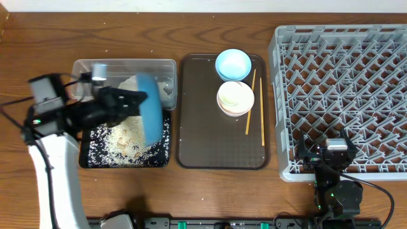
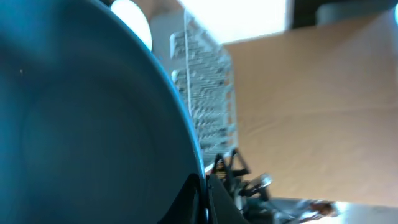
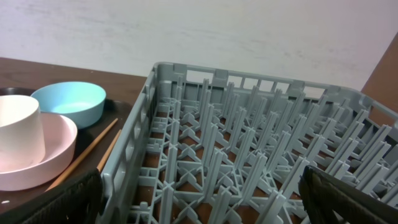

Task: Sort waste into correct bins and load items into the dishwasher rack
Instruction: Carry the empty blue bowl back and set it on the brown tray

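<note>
Deep-blue bowl (image 1: 150,109) tilted, above black tray (image 1: 83,159)

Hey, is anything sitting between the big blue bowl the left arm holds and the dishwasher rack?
Yes: the brown serving tray lies between them, carrying the light-blue bowl, the pink-rimmed bowl and chopsticks. All are low, so a lifted carry likely clears them.

Two chopsticks (image 1: 250,102) lie on the brown serving tray (image 1: 216,143).

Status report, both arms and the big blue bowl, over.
Left tool shut on deep-blue bowl, tipped over black tray of rice. Right tool open by rack. No obstruction seen.
</note>
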`<state>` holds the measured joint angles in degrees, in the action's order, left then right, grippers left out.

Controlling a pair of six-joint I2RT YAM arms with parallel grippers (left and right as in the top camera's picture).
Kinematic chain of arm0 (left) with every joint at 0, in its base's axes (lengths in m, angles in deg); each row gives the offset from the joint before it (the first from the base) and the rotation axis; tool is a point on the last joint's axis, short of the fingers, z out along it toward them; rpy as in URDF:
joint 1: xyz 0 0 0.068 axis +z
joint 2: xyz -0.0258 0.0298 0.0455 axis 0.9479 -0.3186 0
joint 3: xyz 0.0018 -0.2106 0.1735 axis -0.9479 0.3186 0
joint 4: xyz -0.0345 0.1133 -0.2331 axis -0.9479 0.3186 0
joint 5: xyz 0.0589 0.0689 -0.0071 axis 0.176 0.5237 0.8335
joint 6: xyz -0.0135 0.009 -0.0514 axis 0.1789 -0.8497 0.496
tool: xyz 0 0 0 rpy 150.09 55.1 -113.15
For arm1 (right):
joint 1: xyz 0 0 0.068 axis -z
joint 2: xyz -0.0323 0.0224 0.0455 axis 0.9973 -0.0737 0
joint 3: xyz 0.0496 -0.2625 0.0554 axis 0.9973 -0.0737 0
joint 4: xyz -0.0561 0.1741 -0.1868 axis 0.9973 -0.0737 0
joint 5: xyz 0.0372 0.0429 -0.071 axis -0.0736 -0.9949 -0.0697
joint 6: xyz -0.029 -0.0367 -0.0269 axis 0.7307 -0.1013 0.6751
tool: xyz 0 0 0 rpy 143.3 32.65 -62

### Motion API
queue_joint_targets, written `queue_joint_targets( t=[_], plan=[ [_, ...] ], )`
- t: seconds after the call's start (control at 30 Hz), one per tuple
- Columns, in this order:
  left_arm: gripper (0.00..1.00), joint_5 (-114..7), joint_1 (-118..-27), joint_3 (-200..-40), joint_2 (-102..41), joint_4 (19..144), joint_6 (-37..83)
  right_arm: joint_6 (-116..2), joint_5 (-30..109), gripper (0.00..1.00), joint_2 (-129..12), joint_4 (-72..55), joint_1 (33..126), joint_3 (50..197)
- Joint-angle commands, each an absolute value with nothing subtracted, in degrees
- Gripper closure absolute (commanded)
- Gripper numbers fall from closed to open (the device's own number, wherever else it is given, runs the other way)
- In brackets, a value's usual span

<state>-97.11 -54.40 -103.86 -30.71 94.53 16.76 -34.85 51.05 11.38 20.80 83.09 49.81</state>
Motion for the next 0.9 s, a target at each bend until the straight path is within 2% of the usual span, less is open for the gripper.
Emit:
queue_joint_targets(
  t=[0.0, 0.33, 0.53, 0.7, 0.87],
  plan=[
    [0.94, -83.25, -63.45, -105.63, -27.15, 93.11, 23.03, -34.65, 51.46, 0.01, 11.41, 20.58, 83.51, 49.75],
    [0.94, -49.70, -97.90, -105.59, -26.98, 91.76, 26.90, -34.65, 51.46, 0.01, 11.41, 20.58, 83.49, 49.75],
    [0.94, -37.22, -113.68, -105.35, -32.26, 89.00, 27.49, -34.65, 51.44, 0.01, 11.41, 20.58, 83.49, 49.75],
    [0.94, -30.29, -120.28, -105.35, -37.71, 87.45, 27.49, -34.65, 51.46, 0.01, 11.41, 20.58, 83.49, 49.75],
    [0.94, -29.90, -122.51, -105.35, -42.65, 86.18, 27.67, -34.65, 51.44, 0.01, 11.41, 20.58, 83.51, 49.73]
  ],
)
